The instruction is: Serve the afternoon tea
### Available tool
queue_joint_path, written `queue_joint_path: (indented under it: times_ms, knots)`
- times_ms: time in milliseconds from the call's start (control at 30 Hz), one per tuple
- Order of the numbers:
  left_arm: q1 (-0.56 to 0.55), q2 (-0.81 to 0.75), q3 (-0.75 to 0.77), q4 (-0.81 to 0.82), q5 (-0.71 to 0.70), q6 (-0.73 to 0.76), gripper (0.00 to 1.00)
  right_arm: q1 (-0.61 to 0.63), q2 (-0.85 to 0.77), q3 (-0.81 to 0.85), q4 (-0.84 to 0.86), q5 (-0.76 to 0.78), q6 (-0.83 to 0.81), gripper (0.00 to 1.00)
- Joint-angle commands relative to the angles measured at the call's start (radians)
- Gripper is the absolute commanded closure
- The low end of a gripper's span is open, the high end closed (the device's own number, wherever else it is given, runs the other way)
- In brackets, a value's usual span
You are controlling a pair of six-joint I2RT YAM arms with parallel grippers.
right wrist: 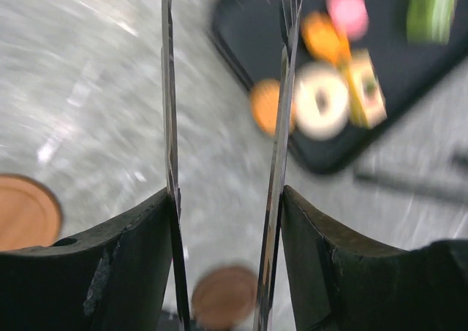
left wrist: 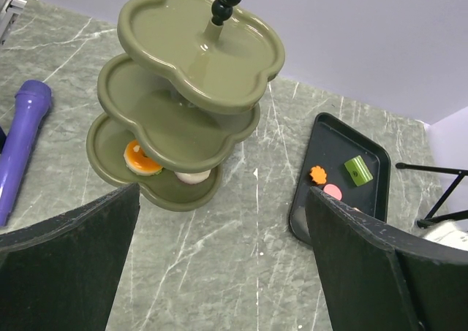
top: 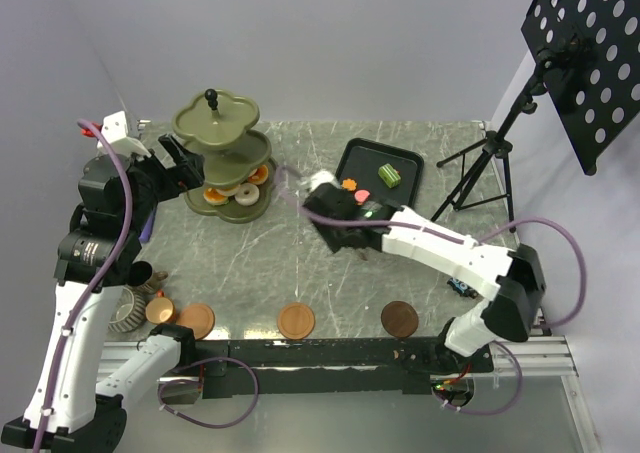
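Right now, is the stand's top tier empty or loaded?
Empty. Left wrist view shows the top tier bare; the orange pastry sits on the bottom tier.

Worktop, far side: stand at left, tray to its right, well apart. Pastries lie on the stand's bottom tier; further ones lie in the tray. Near edge: three saucers in a row, spaced apart. Cups cluster at near left, just beside the leftmost saucer. Left tool stands left of the stand. Right tool stands between stand and tray, tongs between its fingers.
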Motion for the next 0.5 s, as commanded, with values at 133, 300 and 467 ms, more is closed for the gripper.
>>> queue_joint_path:
  times_ms: [133, 300, 467]
  knots:
    - [-0.005, -0.002, -0.014, 0.041, 0.027, -0.018, 0.0, -0.216, -0.158, -0.038, -0.347, -0.064, 0.352, 0.41]
    - [-0.009, -0.005, -0.014, 0.041, 0.032, -0.02, 0.0, -0.284, -0.137, -0.01, -0.42, -0.124, 0.357, 0.4]
    - [-0.011, -0.01, -0.012, 0.036, 0.022, -0.018, 0.0, -0.313, -0.131, -0.035, -0.404, -0.164, 0.332, 0.39]
